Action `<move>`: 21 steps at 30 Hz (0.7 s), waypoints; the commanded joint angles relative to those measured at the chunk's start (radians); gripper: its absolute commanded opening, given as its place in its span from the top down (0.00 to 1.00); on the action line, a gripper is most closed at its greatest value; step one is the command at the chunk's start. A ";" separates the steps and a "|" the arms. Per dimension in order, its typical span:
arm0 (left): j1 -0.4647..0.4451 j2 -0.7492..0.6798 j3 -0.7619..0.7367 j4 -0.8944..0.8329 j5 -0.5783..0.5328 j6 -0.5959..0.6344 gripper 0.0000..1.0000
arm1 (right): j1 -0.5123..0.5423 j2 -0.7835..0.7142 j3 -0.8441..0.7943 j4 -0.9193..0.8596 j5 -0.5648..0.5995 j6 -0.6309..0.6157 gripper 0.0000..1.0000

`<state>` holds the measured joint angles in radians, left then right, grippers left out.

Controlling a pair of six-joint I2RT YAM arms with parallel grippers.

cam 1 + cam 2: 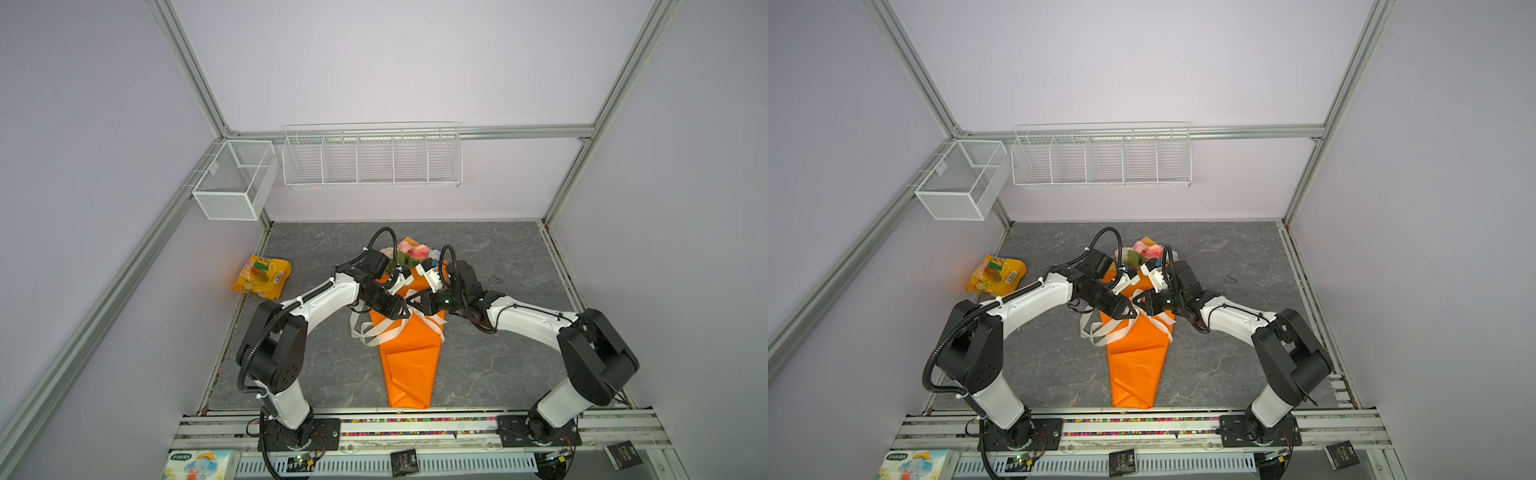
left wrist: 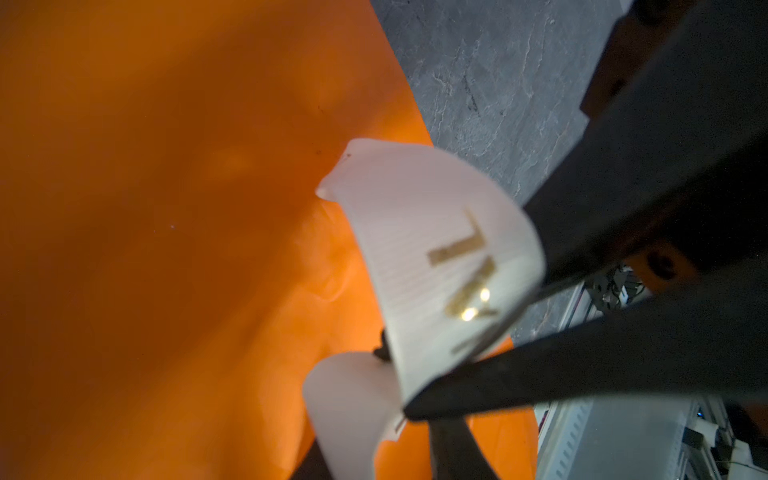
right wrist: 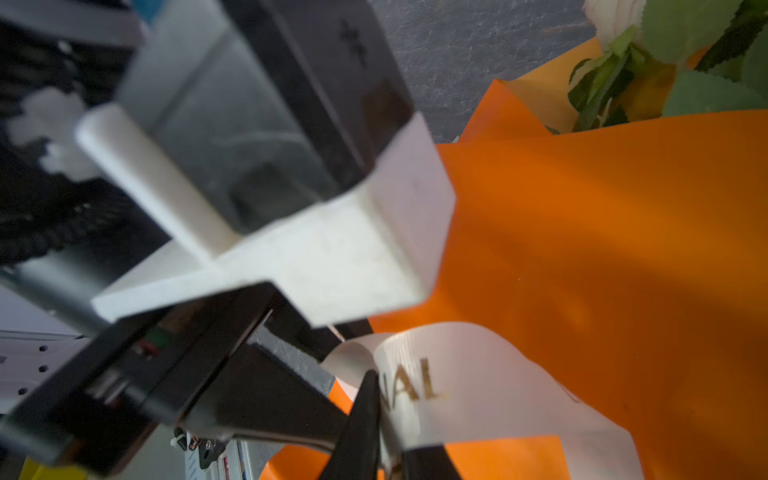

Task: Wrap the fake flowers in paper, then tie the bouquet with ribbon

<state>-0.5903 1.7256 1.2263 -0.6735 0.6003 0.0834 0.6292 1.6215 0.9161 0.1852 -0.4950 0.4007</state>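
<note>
Bouquet of fake flowers (image 1: 409,365) lies centred on the counter (image 1: 498,365), blooms toward 12 o'clock. Right fingers (image 3: 361,424) pinch the ribbon (image 3: 478,395); left fingers (image 2: 540,374) straddle it, grip cannot be determined.

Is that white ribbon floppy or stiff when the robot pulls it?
Probably floppy: the ribbon sags in loose loops across the bouquet. Likely very light too, since its free end curls up with nothing under it.

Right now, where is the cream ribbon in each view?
In a top view: ribbon looped across the orange paper, centre.
In a top view: same loops, centre.
Left wrist: curled, gold-lettered, against the paper.
Right wrist: gold-lettered strip over the paper.
Shared landmark: orange paper.
</note>
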 commanded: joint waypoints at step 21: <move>-0.001 -0.009 0.054 -0.107 0.000 0.029 1.00 | -0.026 -0.206 -0.088 -0.226 0.228 -0.163 0.46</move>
<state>-0.5903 1.7256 1.2396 -0.7307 0.6044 0.0872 0.6083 1.4509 0.8471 0.0246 -0.3508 0.3443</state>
